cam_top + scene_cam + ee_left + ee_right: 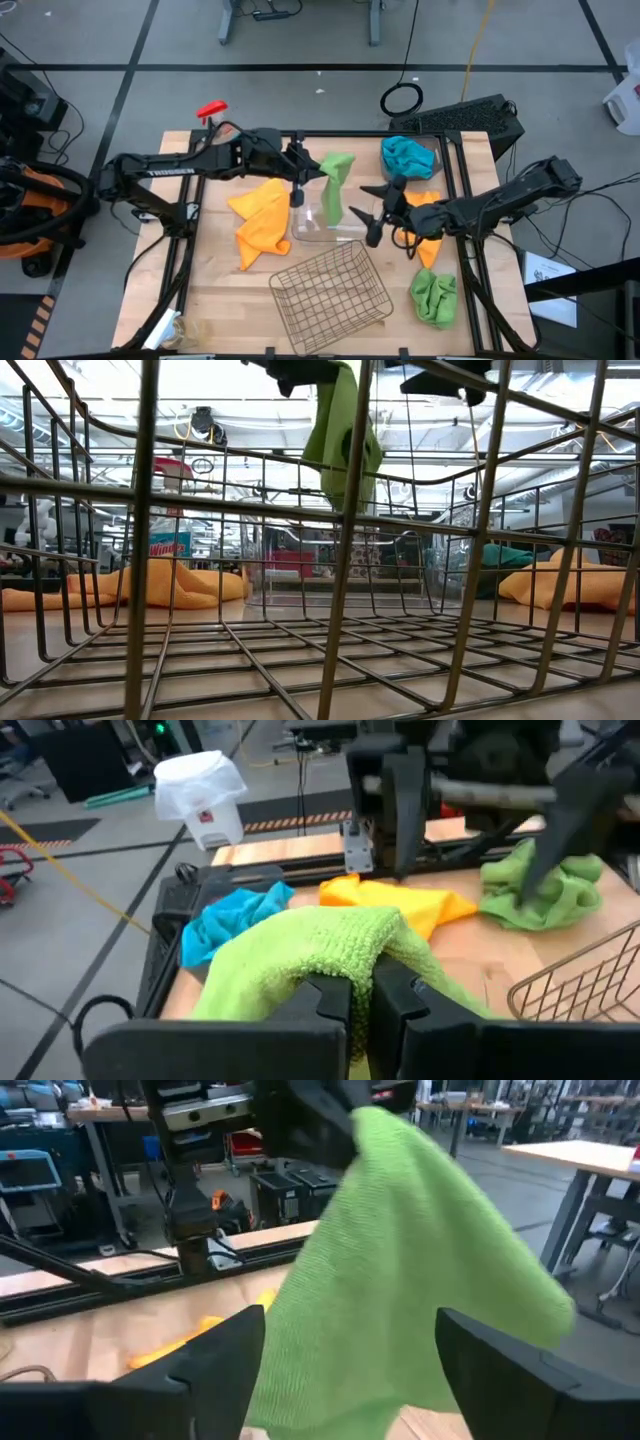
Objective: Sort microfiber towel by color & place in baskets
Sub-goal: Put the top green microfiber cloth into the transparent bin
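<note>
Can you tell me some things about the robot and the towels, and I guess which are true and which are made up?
1. The left gripper holds a lime green towel up in the air. True.
2. The wire basket is full of towels. False: it has no towels in it.
3. A teal-blue towel lies at the far right corner of the table. True.
4. The right gripper is squeezing a yellow-orange towel. False: it is open, beside the hanging green towel.
5. A second green towel lies on the table to the right of the wire basket. True.
</note>
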Action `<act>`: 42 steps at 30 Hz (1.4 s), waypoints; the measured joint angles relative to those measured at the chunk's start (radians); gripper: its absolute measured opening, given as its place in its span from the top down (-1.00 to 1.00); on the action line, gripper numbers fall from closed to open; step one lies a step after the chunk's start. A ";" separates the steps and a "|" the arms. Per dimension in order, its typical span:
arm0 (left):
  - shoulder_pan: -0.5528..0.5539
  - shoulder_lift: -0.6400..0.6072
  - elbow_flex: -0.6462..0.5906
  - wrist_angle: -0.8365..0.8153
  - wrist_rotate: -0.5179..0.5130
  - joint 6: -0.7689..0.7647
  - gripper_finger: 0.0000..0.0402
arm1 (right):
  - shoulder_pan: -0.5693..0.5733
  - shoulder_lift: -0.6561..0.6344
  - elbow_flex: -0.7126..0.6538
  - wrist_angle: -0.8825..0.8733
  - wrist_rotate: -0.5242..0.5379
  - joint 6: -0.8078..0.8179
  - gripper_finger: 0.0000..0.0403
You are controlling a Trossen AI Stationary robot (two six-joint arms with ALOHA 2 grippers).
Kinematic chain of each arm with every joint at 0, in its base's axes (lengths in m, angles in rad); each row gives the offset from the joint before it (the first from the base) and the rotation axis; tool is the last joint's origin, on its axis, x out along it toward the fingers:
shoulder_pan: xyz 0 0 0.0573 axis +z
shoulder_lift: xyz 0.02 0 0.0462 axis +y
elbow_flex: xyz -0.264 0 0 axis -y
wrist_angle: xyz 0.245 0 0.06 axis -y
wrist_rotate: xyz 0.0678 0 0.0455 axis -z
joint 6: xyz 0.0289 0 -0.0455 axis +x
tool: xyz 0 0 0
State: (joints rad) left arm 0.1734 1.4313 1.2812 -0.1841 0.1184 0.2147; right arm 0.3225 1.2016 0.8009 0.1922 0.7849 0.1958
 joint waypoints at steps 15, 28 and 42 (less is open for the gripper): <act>-0.014 0.037 0.000 0.021 0.005 -0.027 0.94 | -0.074 0.251 0.064 0.273 0.072 -0.087 -0.59; -0.052 0.036 0.000 -0.045 0.009 -0.028 0.94 | -0.083 0.242 0.076 0.154 0.071 -0.087 0.81; -0.054 0.035 0.000 -0.222 -0.008 -0.165 0.32 | -0.083 0.058 0.077 -0.182 -0.085 -0.060 0.99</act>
State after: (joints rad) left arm 0.1194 1.4666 1.2816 -0.4064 0.1109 0.0502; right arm 0.2390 1.2598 0.8780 0.0107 0.6996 0.1361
